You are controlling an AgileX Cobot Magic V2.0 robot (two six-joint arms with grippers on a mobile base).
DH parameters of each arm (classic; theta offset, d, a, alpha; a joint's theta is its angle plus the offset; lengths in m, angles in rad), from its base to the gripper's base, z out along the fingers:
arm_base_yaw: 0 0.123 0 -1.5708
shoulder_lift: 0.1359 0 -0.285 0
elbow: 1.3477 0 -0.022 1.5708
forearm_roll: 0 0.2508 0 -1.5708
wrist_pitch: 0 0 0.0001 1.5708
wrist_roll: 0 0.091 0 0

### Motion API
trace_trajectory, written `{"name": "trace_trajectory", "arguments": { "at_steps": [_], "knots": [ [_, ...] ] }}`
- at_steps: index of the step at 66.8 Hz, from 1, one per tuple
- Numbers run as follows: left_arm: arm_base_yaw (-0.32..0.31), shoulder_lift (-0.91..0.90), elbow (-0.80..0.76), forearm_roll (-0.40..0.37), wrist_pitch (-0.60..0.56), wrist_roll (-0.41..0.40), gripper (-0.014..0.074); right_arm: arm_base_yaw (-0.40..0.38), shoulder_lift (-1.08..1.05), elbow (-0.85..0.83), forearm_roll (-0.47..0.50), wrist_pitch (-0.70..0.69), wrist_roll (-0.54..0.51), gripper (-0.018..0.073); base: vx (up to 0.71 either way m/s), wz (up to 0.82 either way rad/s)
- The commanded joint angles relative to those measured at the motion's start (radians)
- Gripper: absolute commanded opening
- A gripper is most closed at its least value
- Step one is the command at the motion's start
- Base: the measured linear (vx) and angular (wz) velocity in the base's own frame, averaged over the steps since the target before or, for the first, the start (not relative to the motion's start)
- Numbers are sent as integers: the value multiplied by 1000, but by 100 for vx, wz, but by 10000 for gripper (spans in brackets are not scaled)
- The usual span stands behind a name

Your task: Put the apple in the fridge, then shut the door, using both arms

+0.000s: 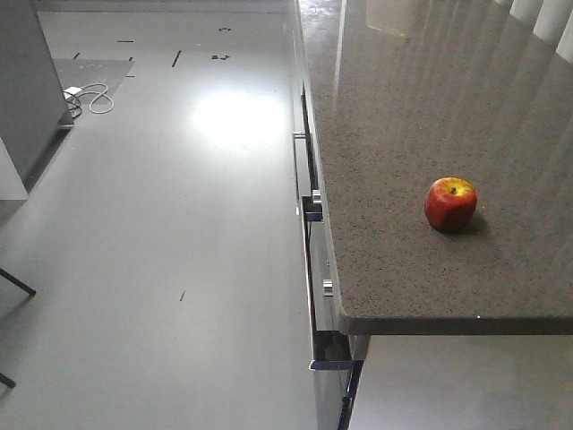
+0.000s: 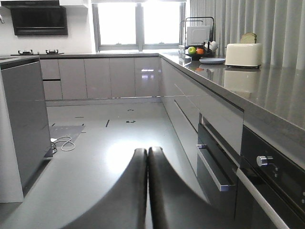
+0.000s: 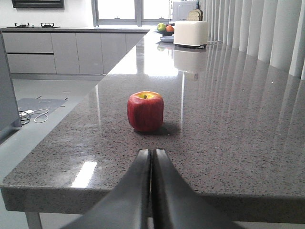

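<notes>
The apple (image 1: pixel 450 204), red with a yellow patch at its stem, stands upright on the grey speckled countertop (image 1: pixel 403 107), near its front edge. In the right wrist view the apple (image 3: pixel 145 111) lies straight ahead of my right gripper (image 3: pixel 152 151), which is shut on nothing and a short way back from the fruit. My left gripper (image 2: pixel 147 150) is shut and empty, hanging over the kitchen floor beside the drawers. A counter-high dark grey cabinet stands at the left; the fridge's lining and the door's inner face are hidden. Neither arm shows in the front view.
Drawer fronts with metal handles (image 1: pixel 311 202) run under the counter's left edge, and oven knobs (image 2: pixel 264 161) sit to the right of the left gripper. A white toaster (image 3: pixel 190 32) and a fruit bowl (image 3: pixel 165 29) stand far back. A white cable (image 1: pixel 89 97) lies on a floor mat.
</notes>
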Motion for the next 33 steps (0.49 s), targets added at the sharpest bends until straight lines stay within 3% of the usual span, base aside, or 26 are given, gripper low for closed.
{"name": "trace_trajectory", "arguments": {
  "at_steps": [1,33],
  "knots": [
    [1,-15,-16,-2,-80,-7,-6,-1,-10,-4,-12,-76,-7,-3,0,0],
    [1,-15,-16,-2,-80,-7,-6,-1,-10,-4,-12,-89,-4,-3,0,0]
  ]
}}
